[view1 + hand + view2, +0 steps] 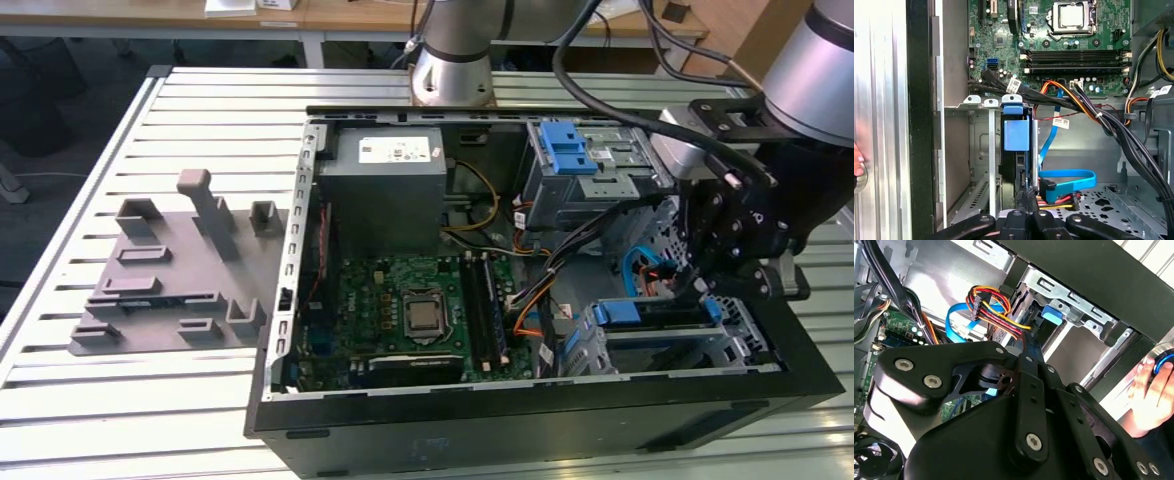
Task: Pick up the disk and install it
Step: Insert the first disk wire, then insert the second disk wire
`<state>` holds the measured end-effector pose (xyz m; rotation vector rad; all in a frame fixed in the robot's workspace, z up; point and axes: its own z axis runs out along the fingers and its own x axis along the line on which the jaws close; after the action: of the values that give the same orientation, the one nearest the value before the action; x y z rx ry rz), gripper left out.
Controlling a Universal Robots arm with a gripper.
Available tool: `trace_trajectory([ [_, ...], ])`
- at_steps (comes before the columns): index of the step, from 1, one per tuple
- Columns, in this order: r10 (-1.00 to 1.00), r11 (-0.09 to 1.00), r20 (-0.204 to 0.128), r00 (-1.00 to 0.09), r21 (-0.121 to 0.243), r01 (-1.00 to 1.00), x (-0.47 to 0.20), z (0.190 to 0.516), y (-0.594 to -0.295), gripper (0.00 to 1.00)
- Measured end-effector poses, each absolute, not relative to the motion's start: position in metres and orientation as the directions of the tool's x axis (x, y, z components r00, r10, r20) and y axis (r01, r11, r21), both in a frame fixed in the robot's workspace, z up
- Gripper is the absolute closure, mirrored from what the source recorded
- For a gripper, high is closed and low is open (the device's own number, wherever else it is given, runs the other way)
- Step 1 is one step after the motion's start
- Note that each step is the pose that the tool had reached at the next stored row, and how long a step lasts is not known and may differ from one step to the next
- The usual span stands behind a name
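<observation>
Mostly done, I'd say: disk [1016,145] sat upright in the drive cage [979,150], gripper [1026,212] narrow at its end.

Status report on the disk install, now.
Gripper down inside the case at the drive cage. Disk standing in its bay, blue carrier showing. Cable bundle close alongside.

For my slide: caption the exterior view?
Robot gripper lowered inside an open computer case, over the blue-framed disk in its bay.
</observation>
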<state>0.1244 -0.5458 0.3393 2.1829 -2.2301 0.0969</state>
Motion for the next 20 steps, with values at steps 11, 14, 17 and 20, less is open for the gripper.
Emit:
trace_trajectory([
  [11,-0.998,0.02,0.055,-0.022,-0.031,-0.999,0.124,0.3428,-0.5458,0.89],
  [14,-0.998,0.021,0.055,-0.022,-0.031,-0.999,0.1231,0.3429,-0.5459,0.89],
  [17,-0.998,0.021,0.055,-0.022,-0.031,-0.999,0.1209,0.3429,-0.5458,0.89],
  [20,-0.998,0.021,0.054,-0.022,-0.031,-0.999,0.1186,0.3436,-0.546,0.89],
])
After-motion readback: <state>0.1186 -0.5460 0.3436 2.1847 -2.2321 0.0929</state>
